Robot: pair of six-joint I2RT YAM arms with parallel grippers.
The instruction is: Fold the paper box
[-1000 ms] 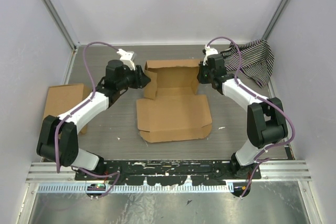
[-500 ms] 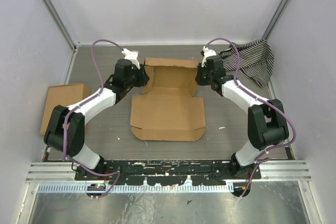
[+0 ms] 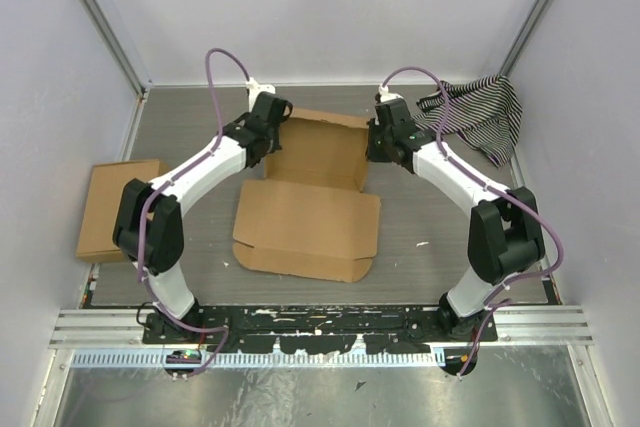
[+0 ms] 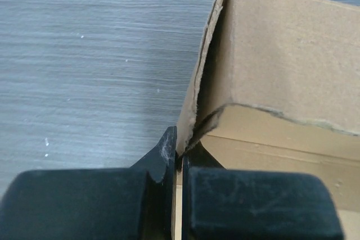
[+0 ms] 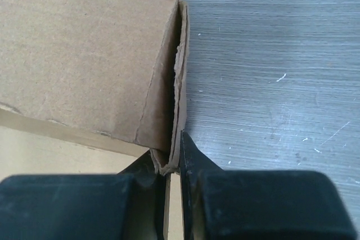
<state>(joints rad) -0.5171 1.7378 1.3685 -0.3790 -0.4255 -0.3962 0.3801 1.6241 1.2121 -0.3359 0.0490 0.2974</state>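
Observation:
The paper box [image 3: 310,207], plain brown cardboard, lies in the middle of the table, its far part raised as a shallow tray and a flat panel spread toward me. My left gripper [image 3: 273,137] is shut on the tray's left side wall; the left wrist view shows the cardboard edge [image 4: 188,133] pinched between the black fingers [image 4: 163,155]. My right gripper [image 3: 372,139] is shut on the right side wall, and in the right wrist view the doubled cardboard wall [image 5: 175,133] sits between its jaws. Both arms reach in from opposite sides.
A narrower oblong cardboard piece [image 3: 112,205] lies at the left wall. A black-and-white striped cloth [image 3: 480,117] is bunched in the far right corner. Bare grey table [image 3: 440,247] surrounds the box; enclosure walls stand on three sides.
My left gripper has turned at the box's left wall and closed on it. The box has shifted and turned slightly, its flat panel swinging left. The right gripper keeps its hold.

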